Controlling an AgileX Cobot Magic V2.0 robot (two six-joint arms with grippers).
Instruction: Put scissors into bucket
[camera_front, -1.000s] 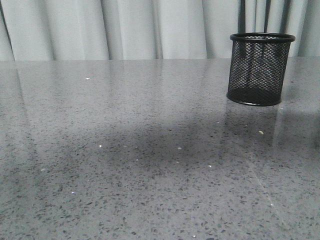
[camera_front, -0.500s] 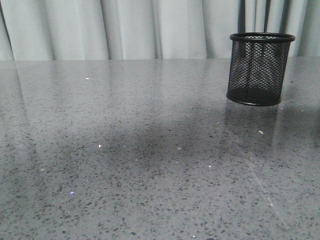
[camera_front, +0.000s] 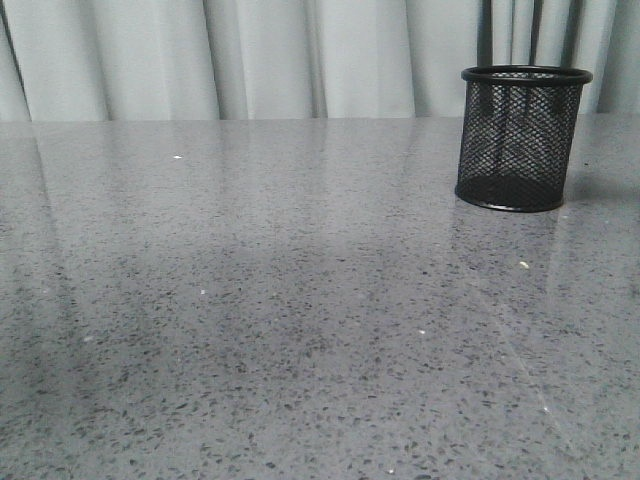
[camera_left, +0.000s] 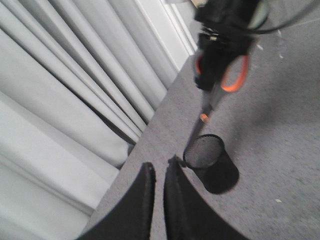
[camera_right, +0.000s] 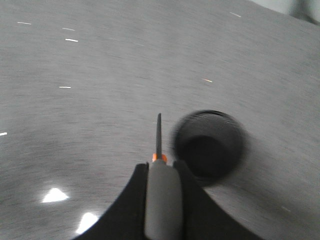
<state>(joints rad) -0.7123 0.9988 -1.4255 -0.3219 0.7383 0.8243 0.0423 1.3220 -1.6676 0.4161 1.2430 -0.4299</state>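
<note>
Right hand grips the scissors blades-down beside the bucket; center tips over the rim first. Left hand nearly closed, empty.

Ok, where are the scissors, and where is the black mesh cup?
scissors (camera_left: 234, 79): left wrist view, on the orange handle loop.
black mesh cup (camera_front: 520, 140): front view, on its mesh wall.
right end effector (camera_right: 162, 167): right wrist view, between its fingertips, shut on the scissors.
</note>
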